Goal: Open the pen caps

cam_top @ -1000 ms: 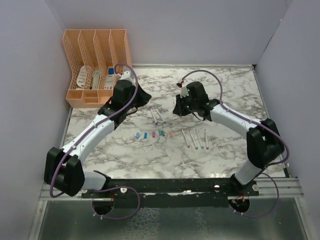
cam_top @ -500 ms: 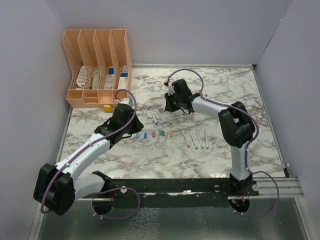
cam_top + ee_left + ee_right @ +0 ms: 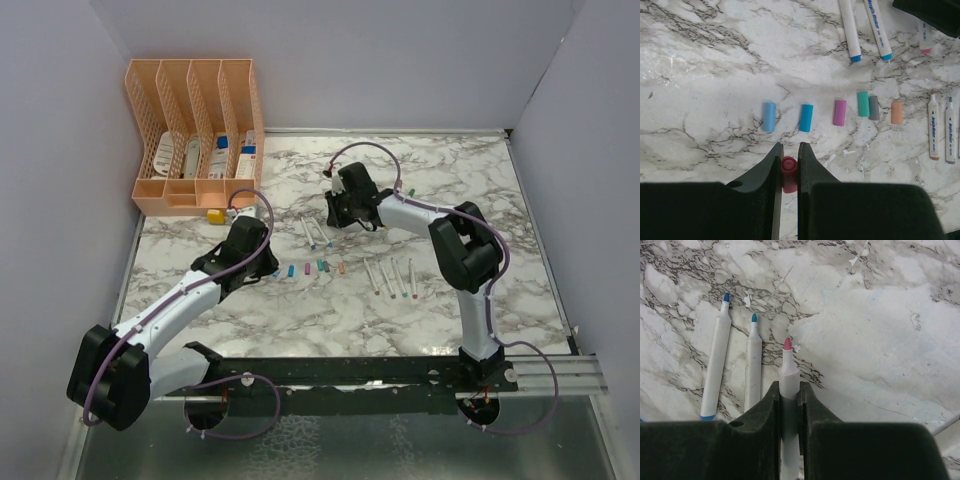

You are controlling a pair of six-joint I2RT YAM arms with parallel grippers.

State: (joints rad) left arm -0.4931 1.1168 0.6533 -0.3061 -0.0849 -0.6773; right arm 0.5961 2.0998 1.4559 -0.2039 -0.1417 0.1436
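Observation:
My left gripper (image 3: 789, 151) is shut on a pink pen cap (image 3: 788, 174) and holds it just above the marble, near the left end of a row of loose caps: light blue (image 3: 769, 116), blue (image 3: 806, 118), purple (image 3: 839, 112), teal (image 3: 863, 104), grey (image 3: 873, 107) and orange (image 3: 897, 112). My right gripper (image 3: 788, 389) is shut on an uncapped pen (image 3: 788, 371) with a pink tip, low over the table. Two uncapped blue-tipped pens (image 3: 716, 375) lie just left of it. In the top view the left gripper (image 3: 262, 268) is left of the cap row (image 3: 305, 268) and the right gripper (image 3: 335, 215) is behind it.
Several uncapped pens (image 3: 390, 278) lie side by side right of the caps. An orange file organiser (image 3: 190, 140) stands at the back left with a yellow block (image 3: 215, 215) in front of it. Walls close in on both sides.
The left gripper has drawn back toward the near side to the left end of the cap row, holding the pink cap. The right gripper has moved left with the pen.

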